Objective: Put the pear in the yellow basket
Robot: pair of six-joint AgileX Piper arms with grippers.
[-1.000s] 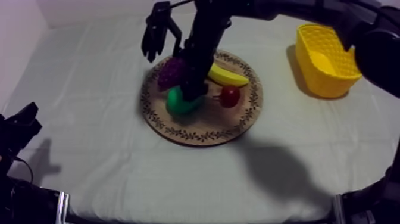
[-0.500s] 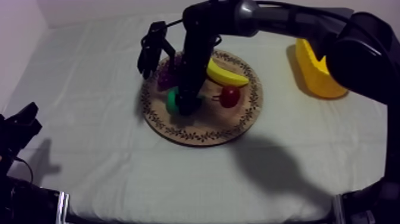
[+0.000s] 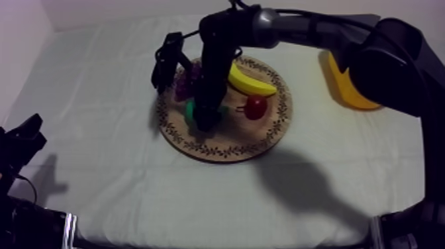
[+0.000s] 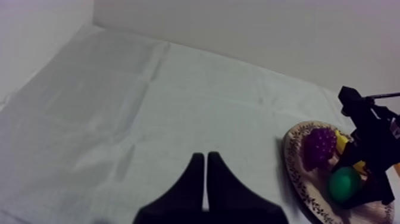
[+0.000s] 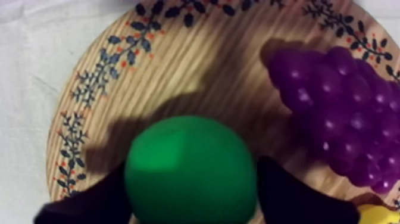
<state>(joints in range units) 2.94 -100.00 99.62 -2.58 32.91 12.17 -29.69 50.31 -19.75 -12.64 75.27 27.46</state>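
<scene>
The green pear point(image 5: 190, 173) rests on the round wooden board point(image 5: 172, 65), beside the purple grapes point(image 5: 339, 113). My right gripper point(image 5: 190, 196) has come straight down on it. Its two black fingers point(image 5: 89, 202) press against either side of the pear, shut on it. From above, the right arm covers most of the pear point(image 3: 190, 109) on the board point(image 3: 265, 142), with the gripper point(image 3: 202, 118) at its tip. My left gripper point(image 4: 205, 157) is shut on nothing over bare cloth and sits low at the table's left point(image 3: 23, 138).
A banana point(image 3: 250, 81), a small red fruit point(image 3: 255, 106) and the grapes point(image 3: 183, 83) share the board with the pear. The yellow basket point(image 3: 344, 86) stands at the far right, partly behind the right arm.
The right arm swung left and lowered, bringing its gripper down over the pear, which is now mostly covered. The left arm has not moved.
</scene>
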